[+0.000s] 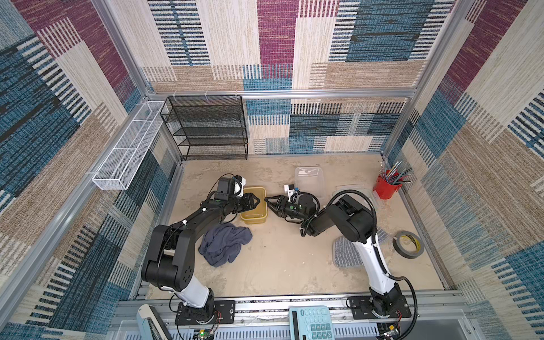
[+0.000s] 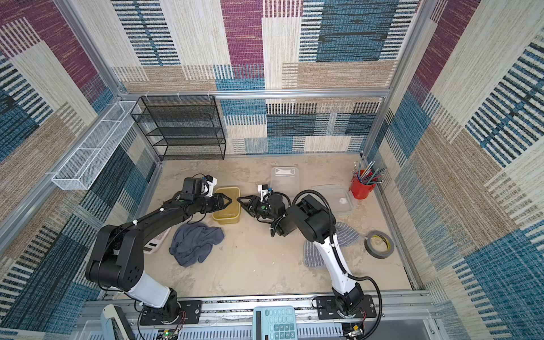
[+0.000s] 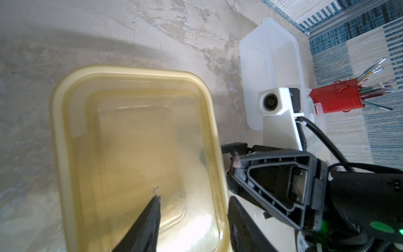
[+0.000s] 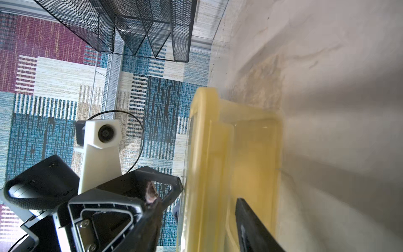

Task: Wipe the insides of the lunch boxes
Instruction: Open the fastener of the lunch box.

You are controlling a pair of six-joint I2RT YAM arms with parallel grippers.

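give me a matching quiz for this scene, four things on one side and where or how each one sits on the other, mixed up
1 amber box
2 towel
3 pen cup
4 tape roll

A red, far right corner
B crumpled, grey
C open, in the middle
D lying flat, right side

Pairs: 1-C, 2-B, 3-A, 4-D

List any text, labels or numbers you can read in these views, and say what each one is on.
Nothing can be read as words or numbers in any view.
Teal calculator: there are markings on the keys, but they are too small to read.
Tape roll: yellow label with dark print inside the core, too blurred to read.
Amber lunch box, clear lunch box and red pen cup: no lettering visible.
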